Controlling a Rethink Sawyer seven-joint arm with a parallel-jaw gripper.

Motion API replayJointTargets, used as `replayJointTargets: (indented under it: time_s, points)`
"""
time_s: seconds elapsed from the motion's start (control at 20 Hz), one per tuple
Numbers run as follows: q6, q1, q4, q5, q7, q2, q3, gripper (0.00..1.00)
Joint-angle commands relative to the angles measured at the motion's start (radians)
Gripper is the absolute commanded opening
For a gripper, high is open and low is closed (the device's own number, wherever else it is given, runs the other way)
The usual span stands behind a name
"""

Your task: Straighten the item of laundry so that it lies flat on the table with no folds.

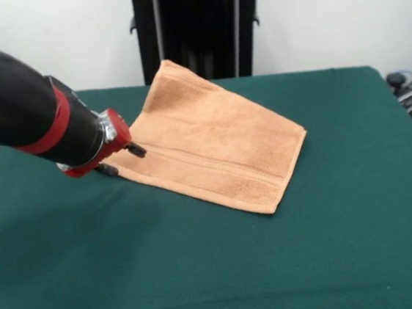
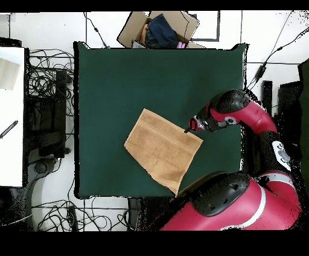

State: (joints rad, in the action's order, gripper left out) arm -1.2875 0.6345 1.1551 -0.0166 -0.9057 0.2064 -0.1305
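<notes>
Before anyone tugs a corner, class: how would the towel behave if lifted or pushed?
The towel looks soft and thin, so it would probably droop. Its terry pile on the felt-like table suggests it would bunch rather than slide. It lies flat, so rolling is unlikely.

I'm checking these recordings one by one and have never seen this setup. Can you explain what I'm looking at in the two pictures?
The red and black machine is a robot arm on a pedestal at a table. One picture is taken from across the table, facing the robot; the other looks straight down from above, with the robot's base at the bottom. On the green table lies one orange-tan towel, spread out nearly flat and turned at an angle to the table's edges. The gripper at the arm's end sits at one corner of the towel, low against the table. It is open and not holding the cloth. Off the table's far end in the overhead picture stands a cardboard box with dark cloth in it.
</notes>
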Motion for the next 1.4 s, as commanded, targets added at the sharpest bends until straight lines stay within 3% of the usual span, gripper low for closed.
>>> replayJointTargets:
  time_s: [0.05,1.4]
  points:
    - [-0.034,0.012,0.007,-0.082,-0.002,-0.025,-0.021,1.00]
    - [0.005,0.032,0.021,-0.131,0.021,-0.017,-0.038,1.00]
